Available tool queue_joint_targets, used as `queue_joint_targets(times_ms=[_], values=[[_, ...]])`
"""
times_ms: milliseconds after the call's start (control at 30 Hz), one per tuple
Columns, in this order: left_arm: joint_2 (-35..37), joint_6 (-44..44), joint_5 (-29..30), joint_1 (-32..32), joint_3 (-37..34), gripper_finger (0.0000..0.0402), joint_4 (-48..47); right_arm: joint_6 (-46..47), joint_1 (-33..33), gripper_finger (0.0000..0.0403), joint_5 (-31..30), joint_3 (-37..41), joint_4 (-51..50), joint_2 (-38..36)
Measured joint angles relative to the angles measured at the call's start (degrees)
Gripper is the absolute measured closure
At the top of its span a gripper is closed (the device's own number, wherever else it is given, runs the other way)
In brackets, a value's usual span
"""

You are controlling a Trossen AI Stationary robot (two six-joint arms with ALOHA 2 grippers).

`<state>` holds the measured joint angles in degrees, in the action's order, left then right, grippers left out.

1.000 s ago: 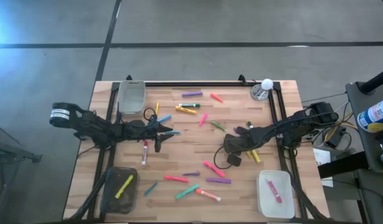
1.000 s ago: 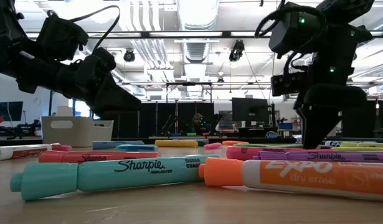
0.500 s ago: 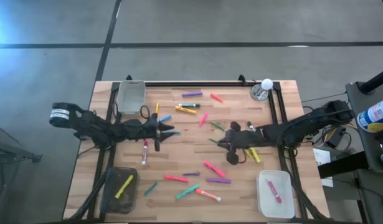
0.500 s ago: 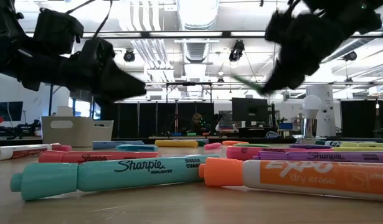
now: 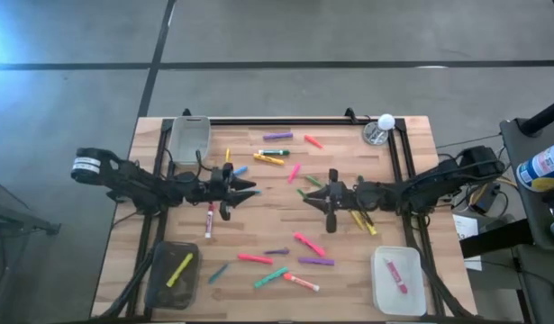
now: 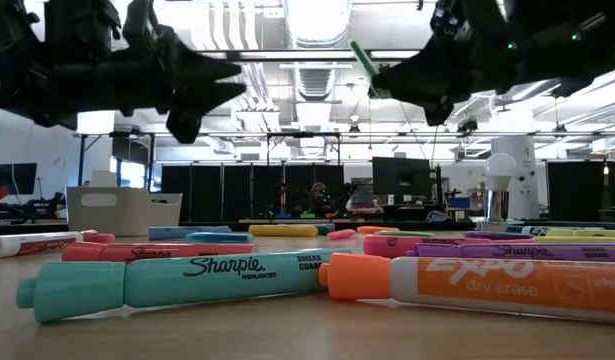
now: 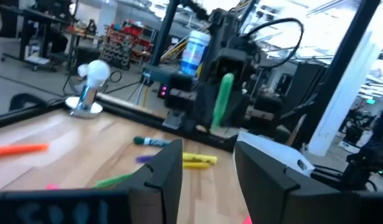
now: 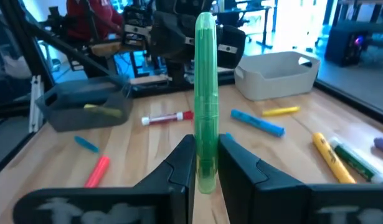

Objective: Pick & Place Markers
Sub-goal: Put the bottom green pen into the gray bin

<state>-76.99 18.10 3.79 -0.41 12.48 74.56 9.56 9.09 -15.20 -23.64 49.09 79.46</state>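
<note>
Here the right gripper (image 8: pixel 205 163) is clamped on a green marker (image 8: pixel 205 93), held up above the middle of the wooden table (image 5: pixel 349 270) with the marker sticking out past the fingertips. Facing it from the other side, the left gripper (image 5: pixel 247 188) hangs with its fingers spread and nothing between them. Loose markers (image 5: pixel 286 270) lie scattered over the boards. A grey bin (image 5: pixel 189 139) sits at the far left corner, a dark bin (image 5: pixel 159 281) with a yellow marker (image 5: pixel 179 268) at the near left, and a pale bin (image 5: pixel 383 288) with a pink marker (image 5: pixel 395 274) at the near right.
</note>
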Motion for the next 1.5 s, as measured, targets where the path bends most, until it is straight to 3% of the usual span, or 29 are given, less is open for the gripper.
queue_joint_targets(times_ms=[433, 633, 1167, 1500], values=[[0.0, -1.5, -0.1, -1.7, 9.0, 0.0259, -9.0, -0.8, -0.3, 0.0353, 0.0, -11.2, 4.0, 14.3], [-0.1, -3.8, -0.2, -3.0, 11.0, 0.0259, -11.4, -0.7, -0.3, 0.0353, -4.1, -16.1, 3.8, 17.8], [-0.1, -4.6, -0.1, -3.1, 13.4, 0.0259, -12.2, -1.3, -0.3, 0.0353, -3.8, -18.3, 2.2, 18.6], [-0.1, -5.9, 0.0, -3.2, 19.4, 0.0263, -23.3, -2.1, -0.3, 0.0353, -3.8, -18.3, 2.3, 18.6]])
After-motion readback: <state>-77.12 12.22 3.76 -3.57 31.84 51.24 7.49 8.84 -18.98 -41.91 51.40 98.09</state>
